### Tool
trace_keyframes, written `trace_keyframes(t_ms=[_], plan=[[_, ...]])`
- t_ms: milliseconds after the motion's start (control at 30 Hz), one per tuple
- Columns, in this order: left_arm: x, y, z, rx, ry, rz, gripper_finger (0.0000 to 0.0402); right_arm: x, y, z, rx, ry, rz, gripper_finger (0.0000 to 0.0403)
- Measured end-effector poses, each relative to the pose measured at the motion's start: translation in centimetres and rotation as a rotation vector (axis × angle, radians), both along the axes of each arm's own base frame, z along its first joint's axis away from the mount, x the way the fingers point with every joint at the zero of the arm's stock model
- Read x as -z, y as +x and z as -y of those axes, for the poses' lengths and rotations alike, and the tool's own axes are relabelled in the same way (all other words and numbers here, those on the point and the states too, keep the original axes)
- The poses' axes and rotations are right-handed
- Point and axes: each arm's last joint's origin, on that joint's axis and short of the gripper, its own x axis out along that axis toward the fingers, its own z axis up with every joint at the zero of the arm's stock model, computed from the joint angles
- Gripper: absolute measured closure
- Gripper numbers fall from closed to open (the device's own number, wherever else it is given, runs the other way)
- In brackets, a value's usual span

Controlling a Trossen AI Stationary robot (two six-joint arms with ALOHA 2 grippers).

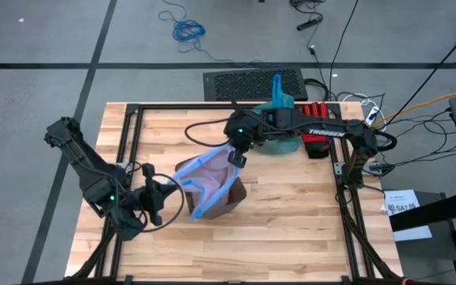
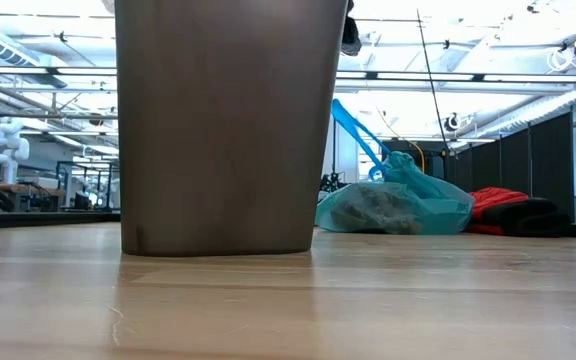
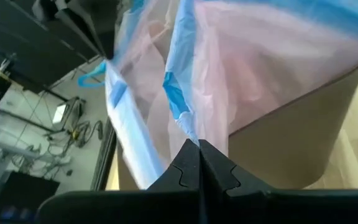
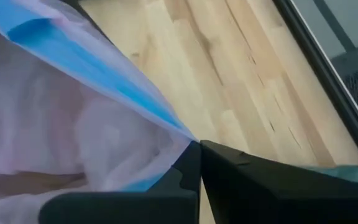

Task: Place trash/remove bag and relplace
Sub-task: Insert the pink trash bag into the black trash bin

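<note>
Pink liner (image 1: 210,180) is stretched across the bin (image 1: 229,199) mouth between both arms: left gripper (image 1: 174,188) fingers pinch its near blue hem, right gripper (image 1: 234,157) fingers pinch the far hem. Teal bag (image 1: 279,107) lies filled behind, beside the red glove (image 1: 317,136).

Wooden table (image 1: 291,229), brown bin (image 2: 223,130), teal bag (image 2: 398,205), red glove (image 2: 513,212)
</note>
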Motion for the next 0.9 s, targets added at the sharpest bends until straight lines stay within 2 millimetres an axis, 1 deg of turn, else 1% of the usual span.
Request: trace_keyframes(t_ms=[233,567,767,900], plan=[[0.4,-0.5,-0.6,-0.066,-0.013,-0.010,0.0402,0.8,0.3,1.1,0.019,0.058,-0.019,0.0403],[0.5,-0.7,-0.8,-0.097,-0.044,-0.007,0.0402,3.7,2.0,1.1,-0.011,0.110,-0.107,0.0403],[0.9,-0.7,-1.0,-0.123,-0.055,-0.016,0.0402,3.7,2.0,1.2,-0.014,0.108,-0.113,0.0403],[1.6,-0.9,-1.2,-0.147,-0.081,-0.047,0.0402,3.5,1.9,1.1,-0.026,0.100,-0.107,0.0403]])
